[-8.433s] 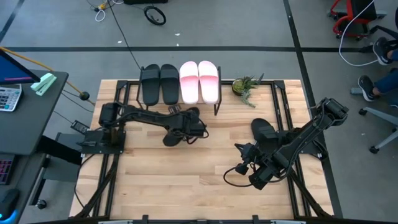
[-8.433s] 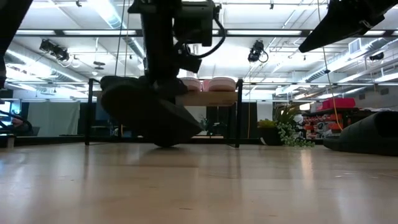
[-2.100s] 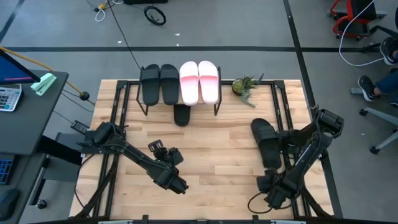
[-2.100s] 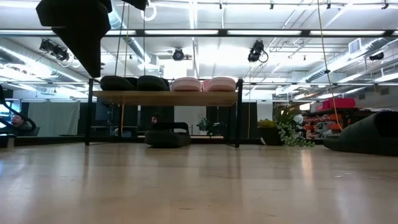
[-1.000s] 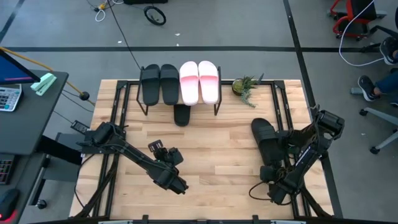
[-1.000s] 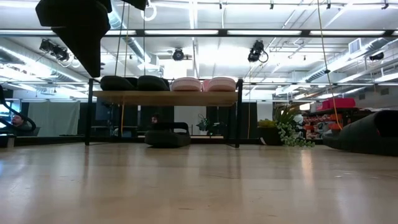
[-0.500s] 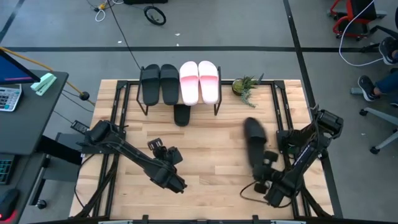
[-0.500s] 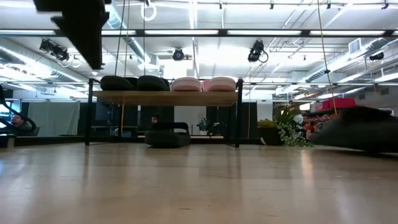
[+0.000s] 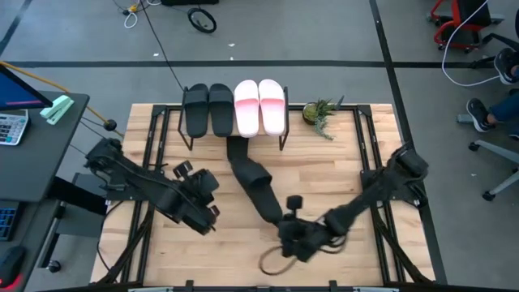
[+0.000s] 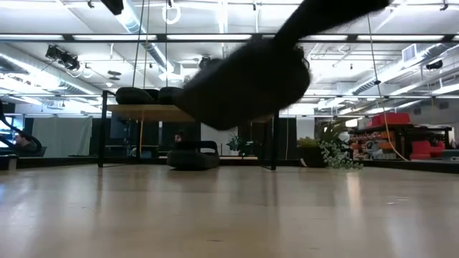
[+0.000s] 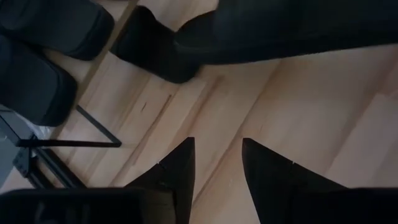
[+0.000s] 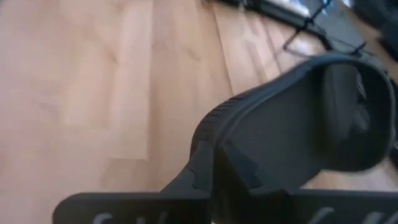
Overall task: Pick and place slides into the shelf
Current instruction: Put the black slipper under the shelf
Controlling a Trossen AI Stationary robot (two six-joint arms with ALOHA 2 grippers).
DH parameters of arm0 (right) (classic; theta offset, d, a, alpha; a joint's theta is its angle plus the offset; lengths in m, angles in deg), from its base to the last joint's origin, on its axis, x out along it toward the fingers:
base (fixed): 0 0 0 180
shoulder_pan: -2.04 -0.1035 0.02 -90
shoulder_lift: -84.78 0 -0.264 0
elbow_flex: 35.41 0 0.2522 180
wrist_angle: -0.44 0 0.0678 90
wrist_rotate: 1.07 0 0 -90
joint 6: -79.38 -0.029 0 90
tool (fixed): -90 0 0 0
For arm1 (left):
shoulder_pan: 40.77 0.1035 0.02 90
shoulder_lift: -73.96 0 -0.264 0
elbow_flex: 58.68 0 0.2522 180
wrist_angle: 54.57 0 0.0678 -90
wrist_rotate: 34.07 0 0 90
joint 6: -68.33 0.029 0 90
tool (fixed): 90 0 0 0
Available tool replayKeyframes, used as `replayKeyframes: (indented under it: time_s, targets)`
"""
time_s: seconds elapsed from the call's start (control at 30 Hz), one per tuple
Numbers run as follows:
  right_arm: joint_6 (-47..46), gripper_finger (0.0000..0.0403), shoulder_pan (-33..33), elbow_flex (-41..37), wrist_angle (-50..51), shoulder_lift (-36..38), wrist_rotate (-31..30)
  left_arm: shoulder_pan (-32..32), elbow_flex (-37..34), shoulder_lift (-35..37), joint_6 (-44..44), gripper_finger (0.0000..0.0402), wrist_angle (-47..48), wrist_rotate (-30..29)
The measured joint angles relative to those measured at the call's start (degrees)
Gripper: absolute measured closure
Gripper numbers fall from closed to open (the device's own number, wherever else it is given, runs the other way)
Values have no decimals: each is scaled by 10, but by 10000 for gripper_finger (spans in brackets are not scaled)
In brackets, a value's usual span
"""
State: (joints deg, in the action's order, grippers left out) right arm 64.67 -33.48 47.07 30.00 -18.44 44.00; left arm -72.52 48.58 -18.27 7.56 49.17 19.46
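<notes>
High view: right gripper clamping last black slide, carrying toward shelf; four slides on top, one beneath; left gripper idling, fingers parted.

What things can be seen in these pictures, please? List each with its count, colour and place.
black slides on the shelf: two, matte black, left half of the top board
pink slides: two, pale pink, right half of the top board
black slide under the shelf: one, black, on the table below the board
black slide held in the air: one, black, above the table's middle
shelf: one, light wood with black frame, far edge of the table
plant: one, green, right of the shelf
table: one, light wood
left gripper: open, empty, left side
right gripper: shut on the held slide
</notes>
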Motion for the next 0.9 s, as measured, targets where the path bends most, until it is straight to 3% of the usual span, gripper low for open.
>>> replayKeyframes:
  time_s: [0.13,0.27,0.4,0.57,0.9]
  targets:
    - [0,391,30,50,35,-68,24,0,0,23,17,269,-1,-1]
    - [0,391,46,108,123,-113,-13,-1,0,27,21,264,-1,-12]
    - [-63,391,69,163,228,-141,-28,-1,0,27,21,257,-4,-14]
    - [-109,391,61,185,282,-141,-50,-3,0,27,21,250,-5,-15]
    - [-225,392,85,176,362,-127,-34,-3,0,27,20,259,-9,-15]
